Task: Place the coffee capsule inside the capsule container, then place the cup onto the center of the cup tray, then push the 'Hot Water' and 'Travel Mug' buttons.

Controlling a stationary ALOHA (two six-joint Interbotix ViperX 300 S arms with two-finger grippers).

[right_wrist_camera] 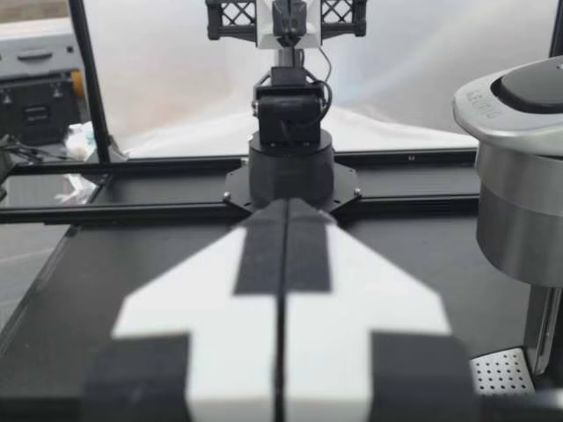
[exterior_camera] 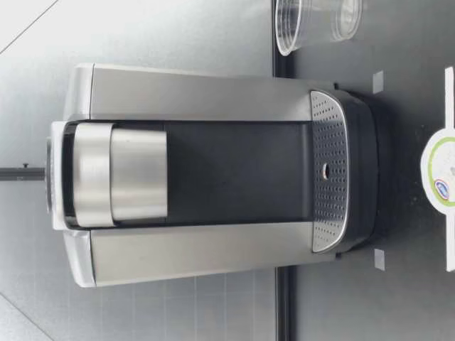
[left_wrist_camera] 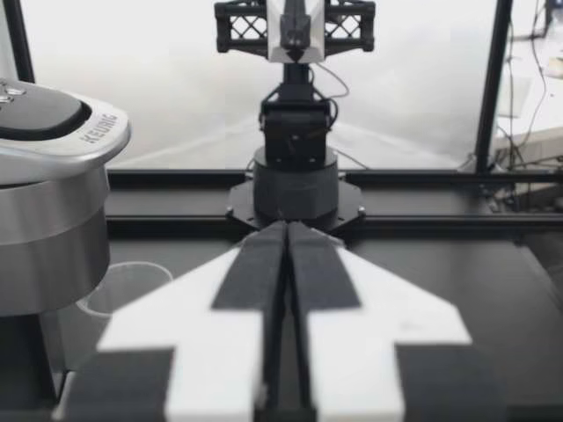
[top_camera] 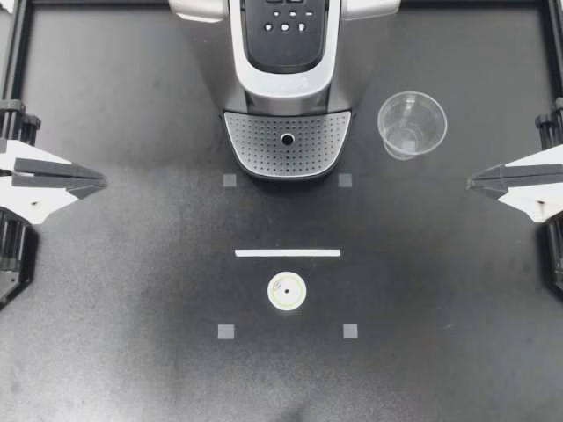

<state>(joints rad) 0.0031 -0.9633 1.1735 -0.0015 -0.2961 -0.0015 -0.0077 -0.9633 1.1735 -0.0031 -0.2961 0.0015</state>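
"Where is the coffee capsule (top_camera: 287,291)?"
"It lies flat on the black table (top_camera: 132,334), lid up, just in front of a white strip (top_camera: 288,253) and among four grey squares (top_camera: 227,331)."
"And the cup (top_camera: 412,124)?"
"It stands upright on the table beside the coffee machine (top_camera: 281,79), on the right arm's side, apart from the perforated cup tray (top_camera: 288,145)."
"What about the arms?"
"The left gripper (top_camera: 104,182) sits at the table's left edge and the right gripper (top_camera: 469,183) at its right edge, both well apart from capsule and cup. In each wrist view the fingers are pressed together, pad against pad"
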